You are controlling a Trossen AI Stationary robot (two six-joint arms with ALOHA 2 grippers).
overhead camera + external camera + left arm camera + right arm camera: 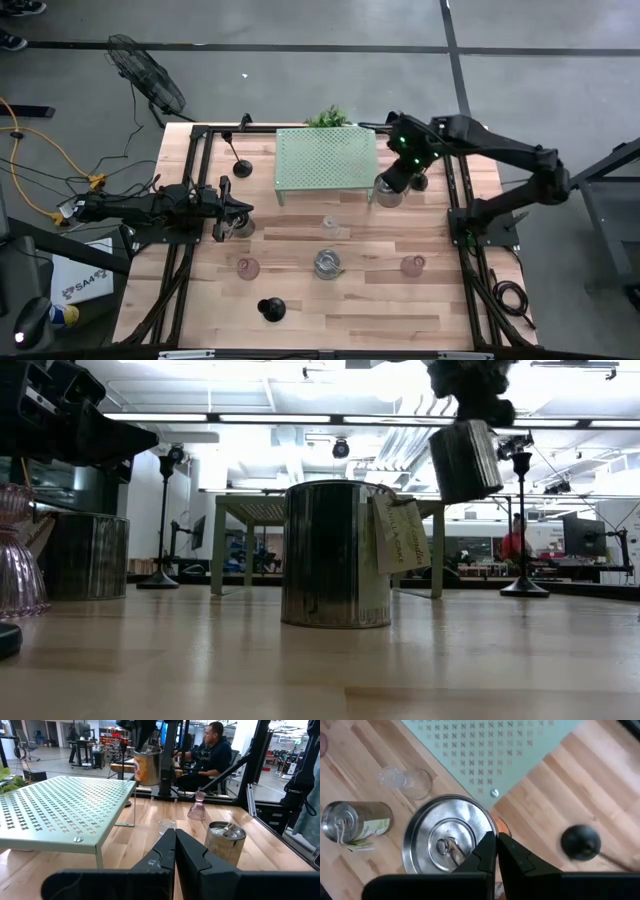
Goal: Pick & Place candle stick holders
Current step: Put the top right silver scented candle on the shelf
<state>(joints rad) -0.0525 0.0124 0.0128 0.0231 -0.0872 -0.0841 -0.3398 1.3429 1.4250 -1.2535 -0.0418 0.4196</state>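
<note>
My right gripper [397, 178] is shut on a shiny silver cup [465, 460], held in the air by the pale green rack's [325, 160] right end. My left gripper [175, 851] is shut and holds nothing. It hovers at the table's left, just above and beside a second silver cup [241, 227]. A third silver cup [328, 263] stands mid-table, with a clear glass holder [329, 226] behind it. Pink glass holders [247, 267] [412, 265] stand on either side. Black slim holders stand at the far left [240, 166], the near edge [270, 310] and beside the right gripper [418, 182]. My right gripper holds the silver cup by its rim [489, 829] from above, fingers pointing down. One finger [486, 846] seems to be inside the cup and the other outside the wall. The cup hangs below the fingers, a little tilted, lifted clear of the table [470, 660].
The rack stands on legs at the table's far middle, with a leafy plant [328, 117] behind it. Black frame rails [190, 250] run along both table sides. A person [212, 750] sits beyond the table's right side. Bare wood lies at the near right.
</note>
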